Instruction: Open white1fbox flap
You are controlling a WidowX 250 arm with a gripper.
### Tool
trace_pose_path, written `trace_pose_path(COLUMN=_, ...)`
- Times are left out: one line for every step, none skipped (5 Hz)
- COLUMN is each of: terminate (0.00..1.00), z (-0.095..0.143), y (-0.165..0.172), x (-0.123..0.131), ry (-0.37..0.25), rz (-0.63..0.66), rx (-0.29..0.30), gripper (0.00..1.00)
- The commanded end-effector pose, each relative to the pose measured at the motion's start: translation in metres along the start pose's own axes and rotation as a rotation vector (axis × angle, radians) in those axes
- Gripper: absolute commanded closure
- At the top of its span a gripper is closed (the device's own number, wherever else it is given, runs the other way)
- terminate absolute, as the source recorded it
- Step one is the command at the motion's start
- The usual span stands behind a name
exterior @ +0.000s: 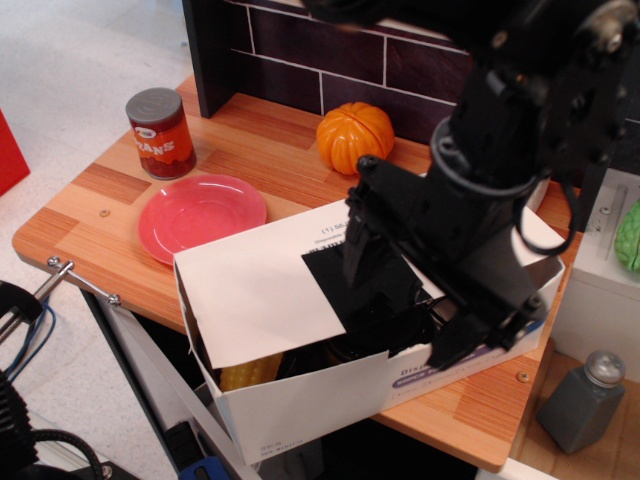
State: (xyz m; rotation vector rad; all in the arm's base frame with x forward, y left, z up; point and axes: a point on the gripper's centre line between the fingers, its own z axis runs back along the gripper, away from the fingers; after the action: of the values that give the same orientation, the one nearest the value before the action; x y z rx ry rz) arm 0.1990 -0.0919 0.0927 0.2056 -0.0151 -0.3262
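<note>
The white1fbox [300, 405] lies on the wooden table [100, 205], its near corner overhanging the front edge. Its wide white flap [250, 290] rests over the top, with the black tape patch [345, 285] near the middle. The front edge is lifted a little, and a yellow item [245, 374] shows in the gap. My black gripper [410, 295] hovers over the patch, tilted. Its fingers are spread wide, one finger [358, 245] on the patch's far side and the other at the box's front right rim. The arm hides part of the box's right half and part of the purple-blue band.
A pink plate [200, 215], a red can [160, 133] and an orange pumpkin [353, 135] stand behind the box on the left. A dark brick back wall [300, 50] rises at the rear. A grey shaker [582, 400] stands lower right and a green object [628, 238] is at the right edge.
</note>
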Motion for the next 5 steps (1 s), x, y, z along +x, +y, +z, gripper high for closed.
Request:
trace_pose_path(terminate=0.0, z=-0.005, y=0.013, x=-0.015, ry=-0.036, rz=-0.072, rx=0.051, gripper=0.0)
trace_pose_path(terminate=0.0, z=-0.011, y=0.018, x=-0.015, ry=-0.049, rz=-0.085, rx=0.058, gripper=0.0)
trace_pose_path(terminate=0.0, z=-0.01, y=0.024, x=-0.01, ry=-0.049, rz=-0.094, rx=0.08, gripper=0.0)
trace_pose_path(terminate=0.0, z=-0.005, y=0.028, x=-0.004, ry=-0.054, rz=-0.096, rx=0.097, gripper=0.0)
trace_pose_path(terminate=0.0, z=-0.004, y=0.03, x=-0.001, ry=-0.054, rz=-0.099, rx=0.125, gripper=0.0)
